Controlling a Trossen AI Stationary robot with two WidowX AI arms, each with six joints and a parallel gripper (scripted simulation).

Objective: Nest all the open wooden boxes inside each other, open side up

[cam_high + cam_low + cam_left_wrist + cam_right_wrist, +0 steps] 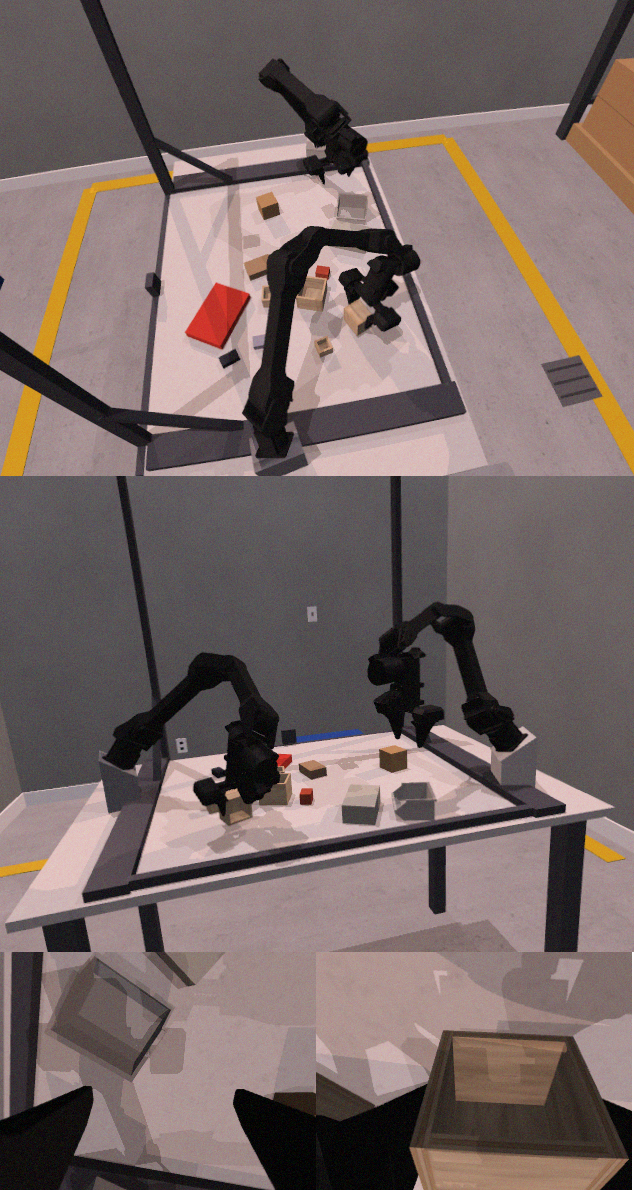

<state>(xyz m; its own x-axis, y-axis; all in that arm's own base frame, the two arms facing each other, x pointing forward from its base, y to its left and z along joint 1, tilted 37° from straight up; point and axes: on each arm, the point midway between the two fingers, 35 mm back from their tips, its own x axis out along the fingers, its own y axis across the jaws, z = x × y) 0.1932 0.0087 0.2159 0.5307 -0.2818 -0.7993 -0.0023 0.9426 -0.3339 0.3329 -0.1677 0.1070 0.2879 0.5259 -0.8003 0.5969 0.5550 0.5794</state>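
Note:
My right gripper is shut on a light wooden open box and holds it tilted just above the table, near the right rail. In the right wrist view the box shows its open side to the camera. A larger open wooden box sits upright to its left. A small open box stands in front. Another small box is partly hidden behind the arm. A grey open box sits at the back right and also shows in the left wrist view. My left gripper is open and empty, high above the back rail.
A brown cube, a flat brown block, a small red cube, a red slab, a dark block and a pale block lie about. A grey cube stands beside the grey box. Dark rails edge the table.

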